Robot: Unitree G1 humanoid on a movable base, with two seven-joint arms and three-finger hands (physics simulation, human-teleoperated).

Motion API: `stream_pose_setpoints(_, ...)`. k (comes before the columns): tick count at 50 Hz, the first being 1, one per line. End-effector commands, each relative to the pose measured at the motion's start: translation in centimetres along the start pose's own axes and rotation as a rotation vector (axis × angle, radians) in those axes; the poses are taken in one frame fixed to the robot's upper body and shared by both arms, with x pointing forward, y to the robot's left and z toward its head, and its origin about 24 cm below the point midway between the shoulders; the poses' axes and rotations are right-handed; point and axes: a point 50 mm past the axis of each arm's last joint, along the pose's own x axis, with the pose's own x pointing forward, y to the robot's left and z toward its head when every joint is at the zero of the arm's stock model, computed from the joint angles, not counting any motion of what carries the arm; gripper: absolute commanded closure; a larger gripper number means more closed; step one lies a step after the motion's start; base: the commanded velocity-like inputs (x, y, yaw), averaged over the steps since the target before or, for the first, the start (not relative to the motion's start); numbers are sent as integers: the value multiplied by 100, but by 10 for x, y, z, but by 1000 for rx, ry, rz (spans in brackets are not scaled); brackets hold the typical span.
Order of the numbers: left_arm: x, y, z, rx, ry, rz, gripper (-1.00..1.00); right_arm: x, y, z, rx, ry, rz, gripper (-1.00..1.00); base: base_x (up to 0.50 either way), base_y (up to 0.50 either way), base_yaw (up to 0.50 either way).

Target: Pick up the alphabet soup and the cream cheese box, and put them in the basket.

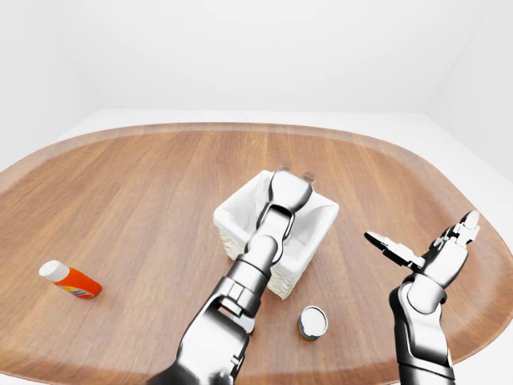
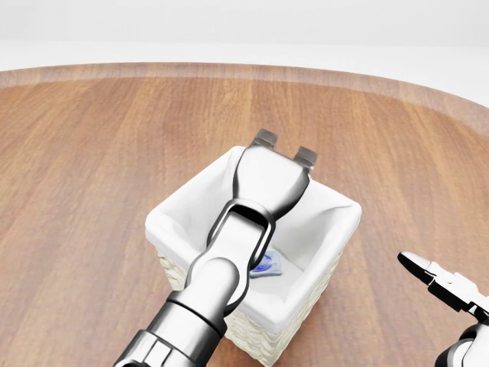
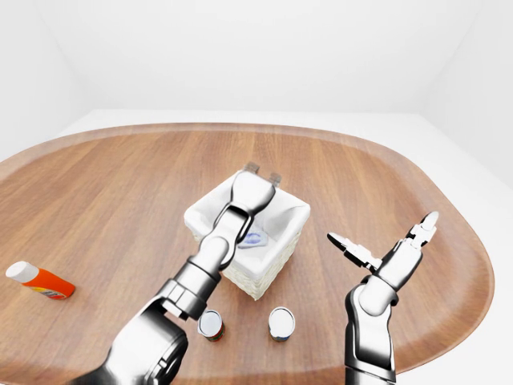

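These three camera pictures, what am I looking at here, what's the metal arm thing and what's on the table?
All three come from cameras on a simulated humanoid robot's head, looking over its own arms. Its left hand hangs open over a white cloth-lined wicker basket on the round wooden table; a small blue-and-white box lies inside. The right hand is open and empty. Also on the table: an orange bottle with a white cap and two small cans.
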Motion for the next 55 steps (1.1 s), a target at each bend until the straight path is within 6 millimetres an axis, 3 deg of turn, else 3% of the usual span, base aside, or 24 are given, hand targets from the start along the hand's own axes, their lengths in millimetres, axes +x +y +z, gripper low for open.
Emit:
stream_pose_setpoints(1, 1, 8, -3, 0, 8, 20, -100, 0, 0, 0, 1, 1, -1, -100, 0, 0, 0)
stream_pose_setpoints(14, -3, 20, -15, -1, 50, 41, -100, 0, 0, 0, -1, -1, 1, -100, 0, 0, 0)
stream_pose_setpoints(38, -16, 84, -46, -18, 156, 254, -100, 0, 1, -2, -8, -1, 4, -100, 0, 0, 0)
stream_pose_setpoints(55, -34, 96, -75, -28, 247, 281, -100, -1, 1, -1, -13, -4, 6, -100, 0, 0, 0)
